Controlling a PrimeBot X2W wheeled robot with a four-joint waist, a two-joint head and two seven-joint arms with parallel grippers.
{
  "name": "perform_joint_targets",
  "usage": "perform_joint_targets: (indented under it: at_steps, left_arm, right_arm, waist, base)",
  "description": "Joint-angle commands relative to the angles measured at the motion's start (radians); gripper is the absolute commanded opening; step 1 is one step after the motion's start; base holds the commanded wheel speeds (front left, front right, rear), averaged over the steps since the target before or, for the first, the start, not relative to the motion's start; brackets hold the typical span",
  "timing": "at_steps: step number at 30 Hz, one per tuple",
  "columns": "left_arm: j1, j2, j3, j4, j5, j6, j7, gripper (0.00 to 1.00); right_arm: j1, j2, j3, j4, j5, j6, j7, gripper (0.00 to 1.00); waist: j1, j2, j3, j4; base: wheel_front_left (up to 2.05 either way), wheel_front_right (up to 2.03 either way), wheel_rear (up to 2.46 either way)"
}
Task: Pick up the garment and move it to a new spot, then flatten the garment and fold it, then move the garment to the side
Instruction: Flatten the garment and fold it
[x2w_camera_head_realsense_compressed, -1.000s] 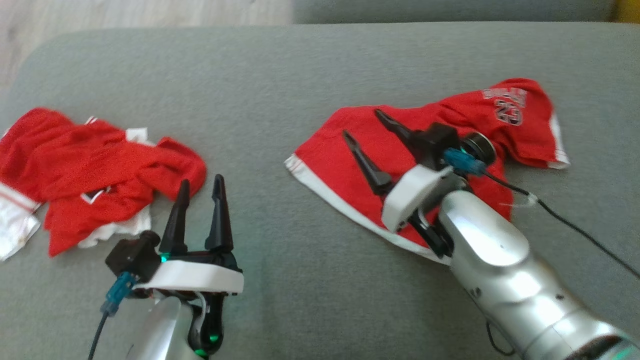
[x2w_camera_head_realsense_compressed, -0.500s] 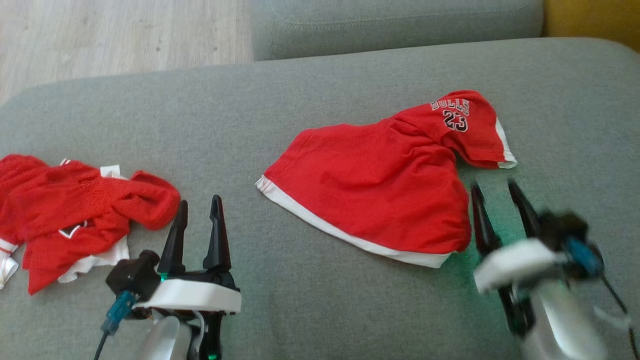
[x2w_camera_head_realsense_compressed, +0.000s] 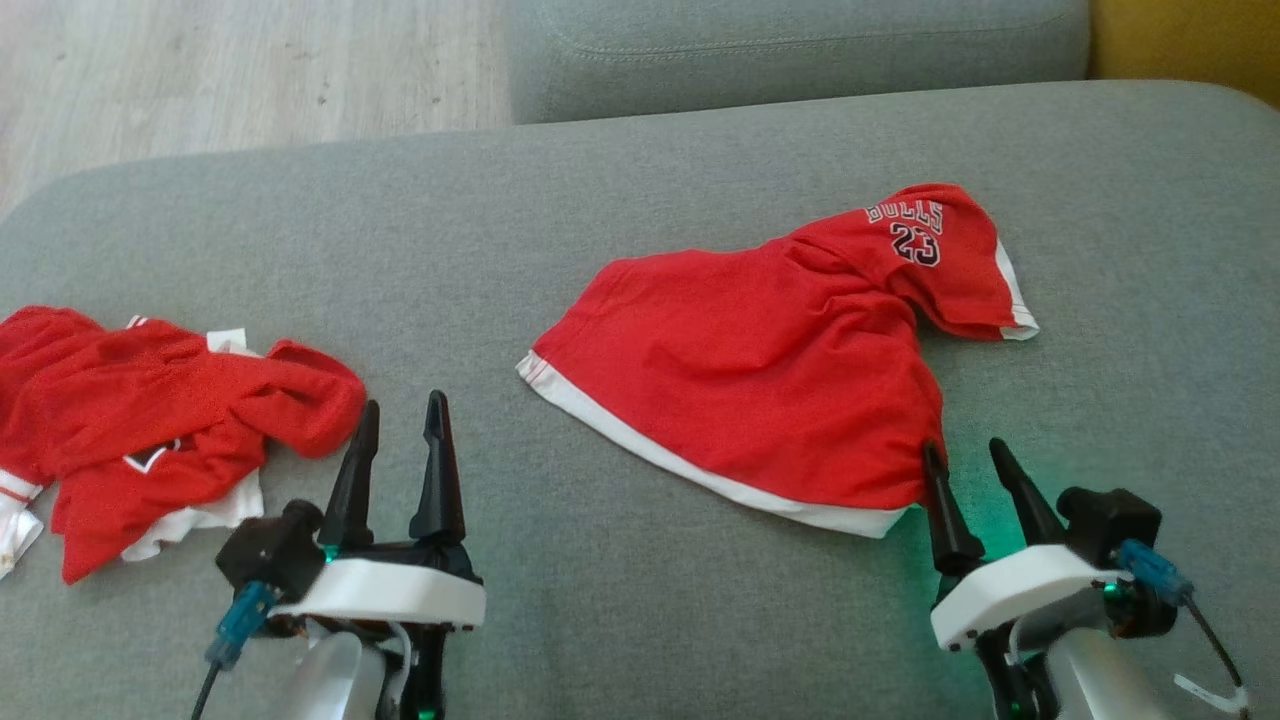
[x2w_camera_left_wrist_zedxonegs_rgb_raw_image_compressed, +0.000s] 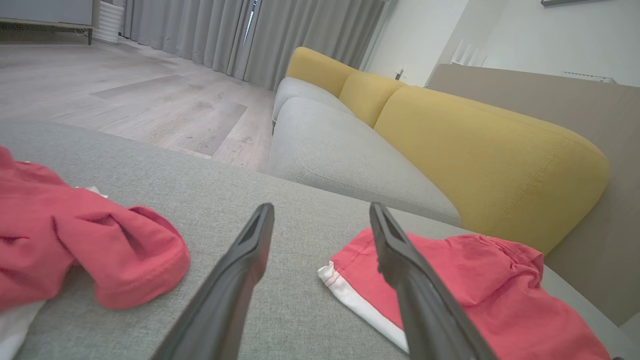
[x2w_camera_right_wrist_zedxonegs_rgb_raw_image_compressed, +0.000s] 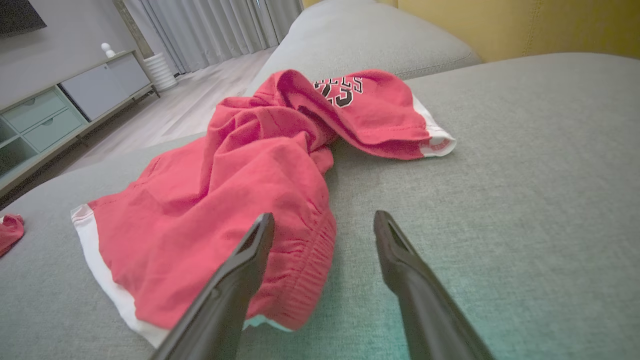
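Observation:
Red shorts (x2w_camera_head_realsense_compressed: 760, 380) with a white hem and a "BULLS 23" print lie partly spread on the grey cushion (x2w_camera_head_realsense_compressed: 560, 220), one leg bunched at the far right. My right gripper (x2w_camera_head_realsense_compressed: 965, 448) hovers open just off their near right corner, holding nothing. In the right wrist view the shorts (x2w_camera_right_wrist_zedxonegs_rgb_raw_image_compressed: 225, 200) lie ahead and left of the open gripper (x2w_camera_right_wrist_zedxonegs_rgb_raw_image_compressed: 325, 216); its left finger overlaps the waistband edge. My left gripper (x2w_camera_head_realsense_compressed: 402, 400) stands open and empty between the shorts and a crumpled red-and-white garment (x2w_camera_head_realsense_compressed: 150, 400). The left wrist view has that gripper (x2w_camera_left_wrist_zedxonegs_rgb_raw_image_compressed: 322, 206) between the crumpled garment (x2w_camera_left_wrist_zedxonegs_rgb_raw_image_compressed: 65, 240) and the shorts (x2w_camera_left_wrist_zedxonegs_rgb_raw_image_compressed: 475, 285).
The cushion's far edge drops to wooden floor (x2w_camera_head_realsense_compressed: 250, 70). A second grey seat cushion (x2w_camera_head_realsense_compressed: 800, 50) and a yellow backrest (x2w_camera_left_wrist_zedxonegs_rgb_raw_image_compressed: 475, 150) lie beyond. A low cabinet (x2w_camera_right_wrist_zedxonegs_rgb_raw_image_compressed: 60, 110) stands across the room. Bare cushion spreads to the right of the shorts.
My right gripper has pulled back from over the shorts to their near right corner, leaving them lying on the cushion. The head camera has shifted. The left arm has stayed put.

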Motion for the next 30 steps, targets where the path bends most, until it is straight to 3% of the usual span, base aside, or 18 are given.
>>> perform_joint_targets:
  at_steps: [1, 7, 11, 12, 13, 20, 25, 30]
  left_arm:
    - [-0.021, 0.007, 0.024, -0.032, 0.012, 0.001, -0.008, 1.0]
    - [-0.03, 0.007, 0.02, -0.031, 0.011, 0.0, -0.008, 1.0]
    - [-0.044, 0.007, 0.02, -0.027, 0.009, -0.001, -0.008, 1.0]
    - [-0.046, 0.007, 0.02, -0.026, 0.009, -0.002, -0.008, 1.0]
    - [-0.047, 0.007, 0.021, -0.025, 0.009, -0.002, -0.008, 1.0]
    - [-0.044, 0.007, 0.041, -0.02, 0.014, -0.002, -0.008, 1.0]
    - [-0.04, 0.007, 0.047, -0.024, 0.016, 0.0, -0.008, 1.0]
    - [-0.034, 0.007, 0.045, -0.027, 0.015, 0.0, -0.008, 1.0]
  right_arm:
    - [-0.025, -0.003, 0.024, -0.024, 0.002, -0.001, 0.002, 1.0]
    - [-0.054, -0.002, 0.052, 0.031, 0.016, -0.001, 0.043, 1.0]
    - [-0.094, -0.002, 0.097, 0.101, 0.091, -0.001, 0.075, 1.0]
    - [-0.103, -0.002, 0.103, 0.115, 0.101, -0.001, 0.072, 0.77]
    - [-0.111, -0.002, 0.107, 0.126, 0.108, -0.001, 0.064, 0.0]
    - [-0.174, -0.002, 0.02, 0.155, 0.103, -0.001, -0.027, 0.0]
    - [-0.245, -0.002, -0.176, 0.091, -0.001, -0.001, -0.047, 0.0]
    - [-0.35, -0.035, -0.388, -0.076, -0.13, -0.001, 0.031, 0.0]
  waist:
    - [0.0001, 0.0, 0.002, 0.003]
    - [0.0001, 0.0, 0.026, 0.024]
    - [0.0001, 0.0, 0.048, 0.044]
    - [0.0001, 0.0, 0.051, 0.048]
    - [0.0001, 0.0, 0.052, 0.05]
    - [0.0001, 0.0, 0.047, 0.044]
    - [0.0001, 0.0, 0.036, 0.018]
    - [0.0001, 0.0, 0.025, -0.001]
  base:
    - [0.0, 0.0, 0.0]
    - [0.0, 0.0, 0.0]
    - [0.0, 0.0, 0.0]
    - [0.0, 0.0, 0.0]
    - [0.0, 0.0, 0.0]
    - [0.0, 0.0, 0.0]
    - [0.0, 0.0, 0.0]
    - [0.0, 0.0, 0.0]
